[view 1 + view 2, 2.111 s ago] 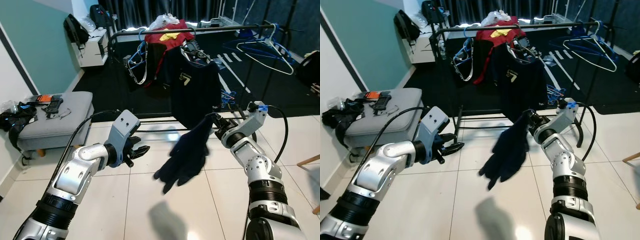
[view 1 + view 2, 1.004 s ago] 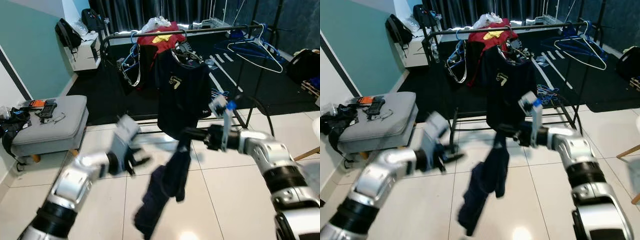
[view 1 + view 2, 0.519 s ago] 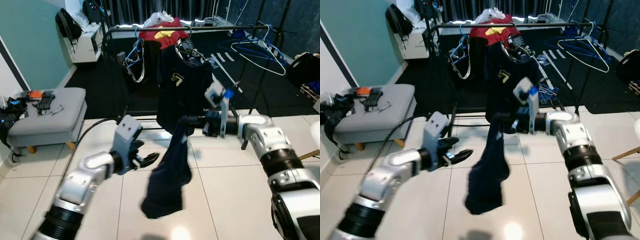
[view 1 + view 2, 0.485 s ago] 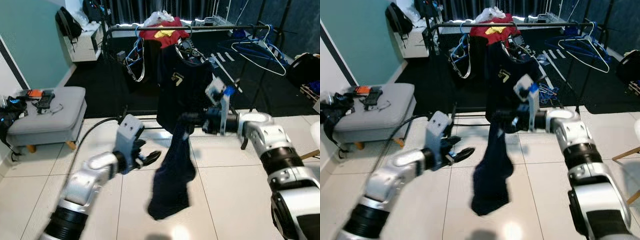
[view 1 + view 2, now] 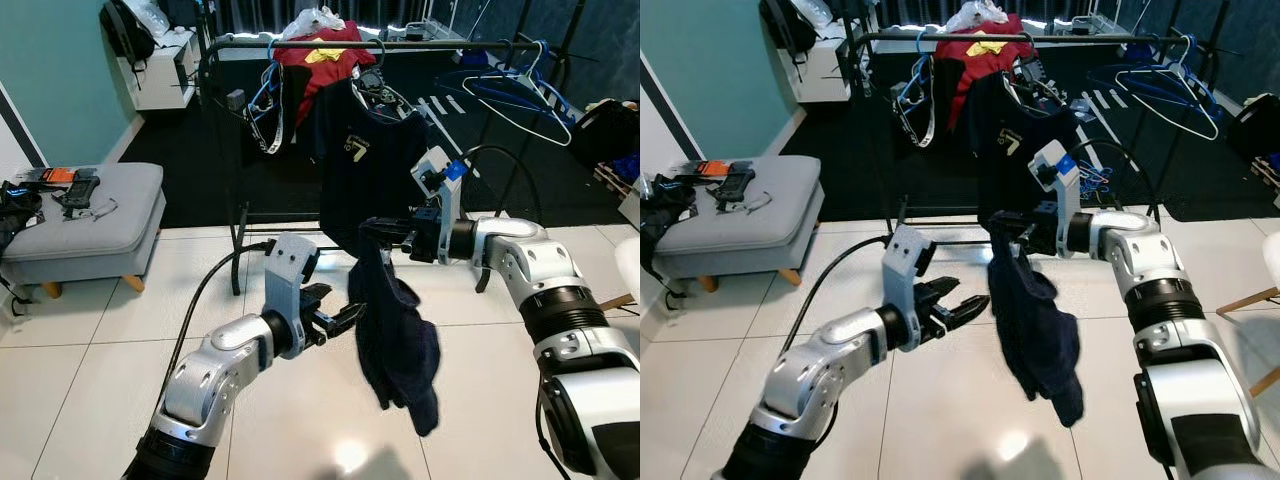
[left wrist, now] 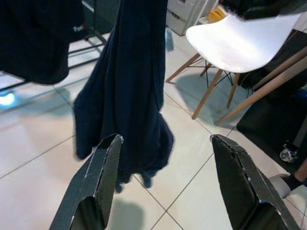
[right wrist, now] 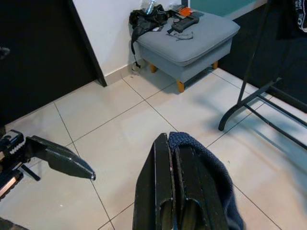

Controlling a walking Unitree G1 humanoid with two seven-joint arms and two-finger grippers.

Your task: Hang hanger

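Head view: right gripper (image 5: 372,232) jaws clamped on dark garment (image 5: 395,335), dangling below them in front of clothes rack (image 5: 300,45). Left gripper (image 5: 345,320) jaws spread, just beside it.

Left wrist view: garment (image 6: 124,100) hanging ahead, between the parted jaws.

Right wrist view: jaws pinched tight on the cloth (image 7: 211,172).

I counted two grippers of mine, the left gripper (image 5: 345,321) and the right gripper (image 5: 372,229), and one dark garment (image 5: 396,335) hanging between them. One clothes rack (image 5: 222,110) carried two shirts, a navy shirt (image 5: 365,160) and a red shirt (image 5: 318,55). There was one grey ottoman (image 5: 92,215) and one white chair (image 6: 242,40).
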